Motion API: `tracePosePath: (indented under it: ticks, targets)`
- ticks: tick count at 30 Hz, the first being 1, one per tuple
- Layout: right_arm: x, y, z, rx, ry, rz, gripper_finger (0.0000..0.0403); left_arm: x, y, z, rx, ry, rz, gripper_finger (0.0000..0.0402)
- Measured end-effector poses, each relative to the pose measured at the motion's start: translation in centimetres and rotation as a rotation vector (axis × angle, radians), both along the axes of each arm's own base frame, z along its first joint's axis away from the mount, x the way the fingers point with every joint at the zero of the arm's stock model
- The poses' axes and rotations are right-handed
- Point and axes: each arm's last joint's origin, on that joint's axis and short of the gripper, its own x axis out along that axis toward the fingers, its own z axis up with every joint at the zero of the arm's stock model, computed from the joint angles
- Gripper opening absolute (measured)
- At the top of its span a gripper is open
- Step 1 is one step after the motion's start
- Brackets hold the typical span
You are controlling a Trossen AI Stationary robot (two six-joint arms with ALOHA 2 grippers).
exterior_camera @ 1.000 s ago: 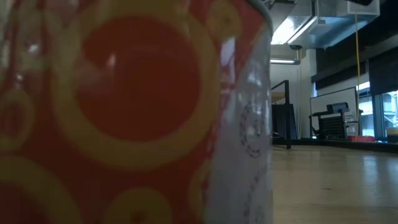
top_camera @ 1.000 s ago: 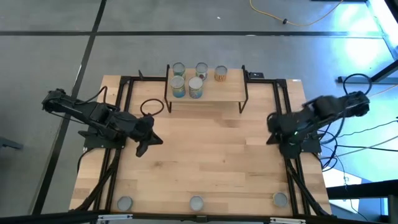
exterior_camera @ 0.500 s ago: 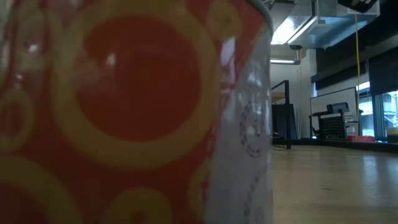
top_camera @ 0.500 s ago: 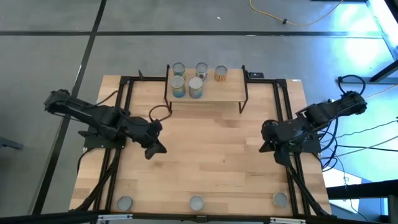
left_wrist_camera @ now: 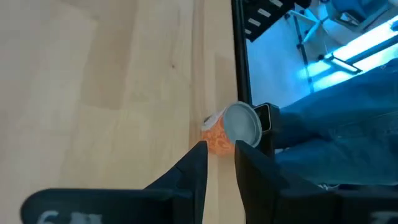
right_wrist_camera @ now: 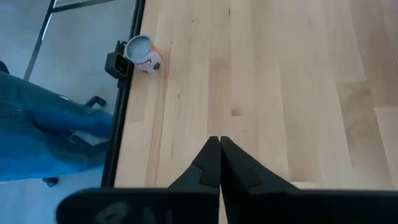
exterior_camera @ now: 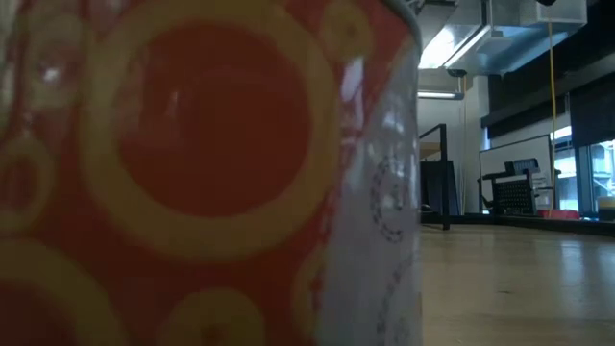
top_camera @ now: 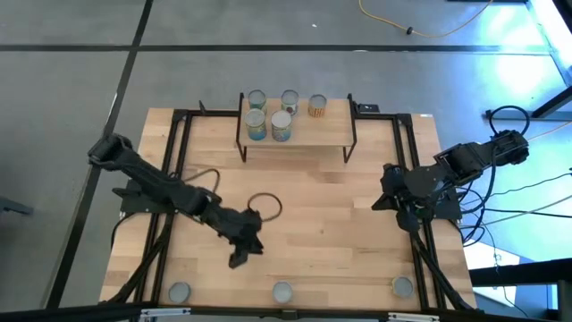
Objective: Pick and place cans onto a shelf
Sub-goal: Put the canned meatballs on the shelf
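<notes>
Orange can (left_wrist_camera: 219, 138) at the table's near edge, left gripper (left_wrist_camera: 219, 163) still well above and away from it, fingers slightly parted.
Two more cans (top_camera: 180, 292) share that edge; right gripper (top_camera: 379, 202) waits closed high over the table's right side; five cans stand on the far shelf (top_camera: 313, 131).

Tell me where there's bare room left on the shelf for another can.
The shelf's right half is bare from the front edge back to the orange can. The left end is crowded: four cans bunched in two rows.
</notes>
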Motion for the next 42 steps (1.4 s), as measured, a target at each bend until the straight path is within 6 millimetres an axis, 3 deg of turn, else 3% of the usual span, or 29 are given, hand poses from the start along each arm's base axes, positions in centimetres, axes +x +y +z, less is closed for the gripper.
tracePosePath:
  ticks: [10,18,28,33,42]
  targets:
    - [-0.2,-0.3,0.2,0.005,-0.018,-0.073,0.0,1.8,-2.7,-3.3,0.005,-0.003,-0.046,0.0076]
    - [-0.2,-0.3,0.2,0.004,-0.019,-0.071,0.0,2.9,-4.8,-4.6,-0.02,-0.116,0.014,0.0073]
    - [-0.2,-0.3,0.2,-0.014,-0.024,-0.045,0.0,3.0,-6.7,-7.4,-0.023,-0.073,0.032,0.0074]
    - [-0.2,-0.3,0.2,-0.023,-0.027,-0.032,0.0,3.2,-7.7,-7.9,-0.09,-0.097,0.008,0.0076]
    - [-0.2,-0.3,0.2,-0.007,-0.023,-0.052,0.0,3.3,-7.7,-9.0,-0.053,-0.06,0.022,0.0075]
